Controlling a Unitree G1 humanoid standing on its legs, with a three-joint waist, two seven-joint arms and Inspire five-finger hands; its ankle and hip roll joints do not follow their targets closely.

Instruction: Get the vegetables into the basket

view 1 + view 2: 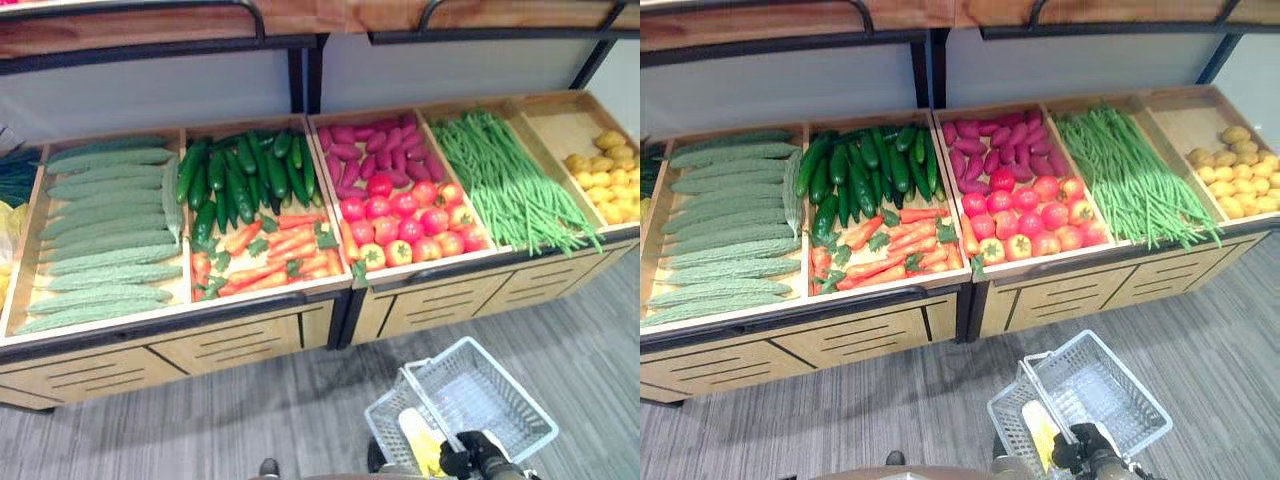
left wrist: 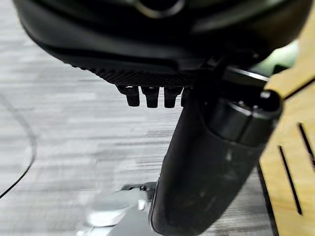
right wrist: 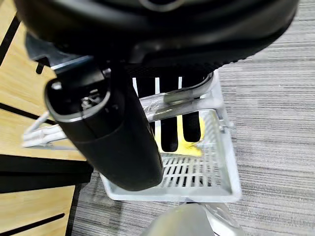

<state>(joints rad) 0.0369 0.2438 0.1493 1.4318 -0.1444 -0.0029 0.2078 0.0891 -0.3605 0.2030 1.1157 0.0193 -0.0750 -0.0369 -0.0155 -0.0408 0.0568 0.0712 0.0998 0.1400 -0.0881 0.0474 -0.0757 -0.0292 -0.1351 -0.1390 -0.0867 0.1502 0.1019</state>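
Eye views: white wire basket (image 1: 480,395) low right holds one yellow item (unidentifiable), carrots (image 1: 270,255) and tomatoes (image 1: 405,220) still shelved; left wrist: left hand (image 2: 152,96) open, empty; right wrist: right hand (image 3: 170,105) curled round basket's handle.

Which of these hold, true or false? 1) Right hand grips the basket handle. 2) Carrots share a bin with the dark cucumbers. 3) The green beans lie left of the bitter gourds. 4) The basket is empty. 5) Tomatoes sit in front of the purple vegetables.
1) True: the right hand is curled round the handle of the basket.
2) True: carrots lie in front of the dark cucumbers.
3) False: the green beans are far right of the bitter gourds.
4) False: a yellow item lies inside.
5) True: tomatoes are in front of the purple vegetables.
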